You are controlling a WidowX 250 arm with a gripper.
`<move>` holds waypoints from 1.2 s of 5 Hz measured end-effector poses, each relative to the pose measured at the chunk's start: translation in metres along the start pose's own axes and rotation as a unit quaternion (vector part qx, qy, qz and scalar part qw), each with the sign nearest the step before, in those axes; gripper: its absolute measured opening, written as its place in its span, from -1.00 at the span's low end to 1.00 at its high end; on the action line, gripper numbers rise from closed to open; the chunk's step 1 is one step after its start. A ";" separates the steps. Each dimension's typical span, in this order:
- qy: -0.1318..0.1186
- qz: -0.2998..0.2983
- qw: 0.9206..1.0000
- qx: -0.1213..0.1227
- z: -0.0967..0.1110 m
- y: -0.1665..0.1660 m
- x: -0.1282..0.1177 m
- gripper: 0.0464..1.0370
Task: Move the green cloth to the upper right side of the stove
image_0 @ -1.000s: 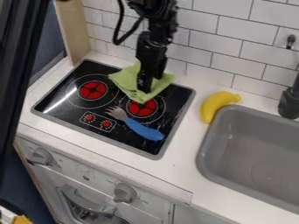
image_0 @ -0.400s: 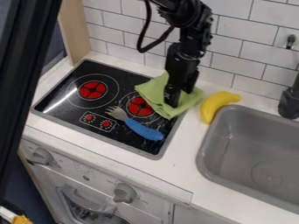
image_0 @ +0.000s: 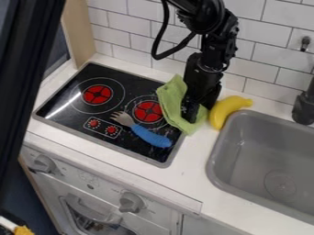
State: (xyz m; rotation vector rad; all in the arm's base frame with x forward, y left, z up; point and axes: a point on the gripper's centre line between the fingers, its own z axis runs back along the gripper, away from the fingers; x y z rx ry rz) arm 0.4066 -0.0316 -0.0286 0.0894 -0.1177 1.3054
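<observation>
As the claw (image_0: 190, 113) neared banana (image_0: 225, 110), cloth (image_0: 173, 101) followed (rumpled).

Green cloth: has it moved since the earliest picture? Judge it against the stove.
Yes, to the right. The cloth was behind the right burner; now it is on that burner's right, across the right edge of the stove.

A black, jointed WidowX robot arm (image_0: 205, 18) is seen entering from the far edge, right of the middle of the scene. Its upper part is slanted down toward the right, and at the bulky black wrist joints (image_0: 219, 46) the line is bent steeply downward. Below them, the black two-finger gripper (image_0: 191, 112) is hung with its tip pointed down, tilted slightly near and left. A thin black cable (image_0: 160, 39) is looped out on the arm's left side.
</observation>
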 end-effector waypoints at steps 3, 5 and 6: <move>-0.057 -0.008 0.998 -0.034 0.056 -0.001 0.004 0.93; -0.092 -0.014 0.994 -0.052 0.108 0.014 0.007 0.93; -0.092 -0.014 0.994 -0.054 0.108 0.014 0.007 0.93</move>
